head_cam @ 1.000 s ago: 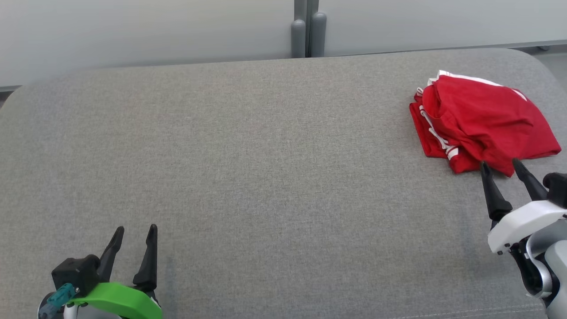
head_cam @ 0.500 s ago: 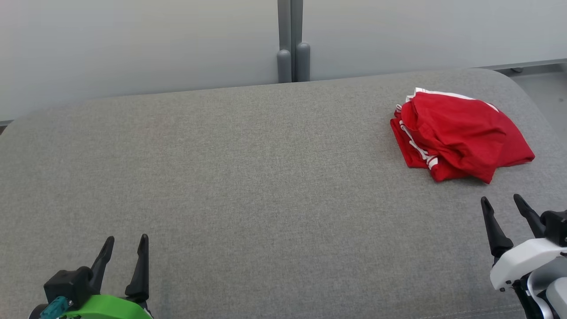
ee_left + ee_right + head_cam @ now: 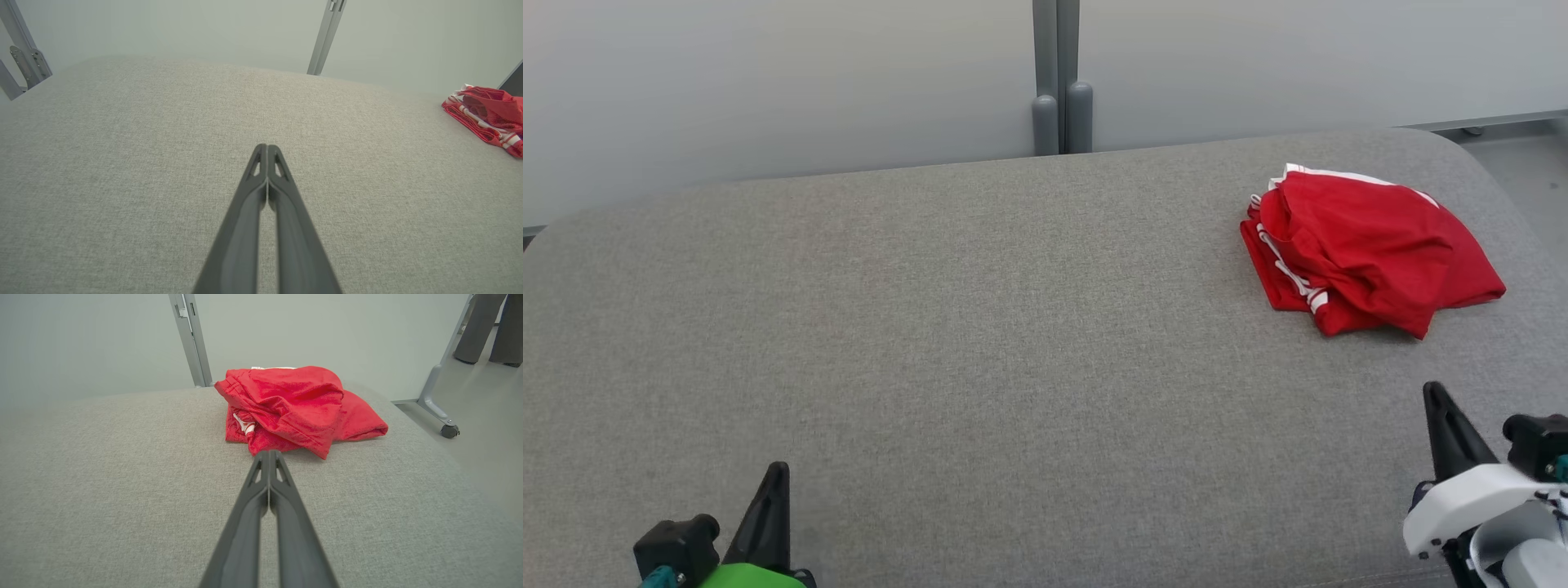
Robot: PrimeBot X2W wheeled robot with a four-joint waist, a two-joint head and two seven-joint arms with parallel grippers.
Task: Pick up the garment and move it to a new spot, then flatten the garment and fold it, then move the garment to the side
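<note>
Red cloth garment with white trim [image 3: 1368, 253], near the far right corner of the grey fabric table [image 3: 980, 327], looks soft, light and limp. You should pinch its thick near fold; your left gripper [image 3: 267, 147] and right gripper [image 3: 269, 454] are pressed together, empty.

Head looks down; 2 low wrist views share the garment [image 3: 294, 404].

A wide grey fabric-covered top [image 3: 980, 327] with rounded corners lies in front. Behind its far edge stand pale partition panels [image 3: 768, 82], and a grey post [image 3: 1058, 65] joins them near the middle of that edge. In the right wrist view, beyond the right edge, a grey metal leg [image 3: 433, 410] ends in a black caster [image 3: 449, 431] on the pale floor [image 3: 482, 465]. Farther back stand a person's legs [image 3: 474, 326] in grey trousers. In the left wrist view a metal bracket [image 3: 24, 61] shows past the far left corner.
</note>
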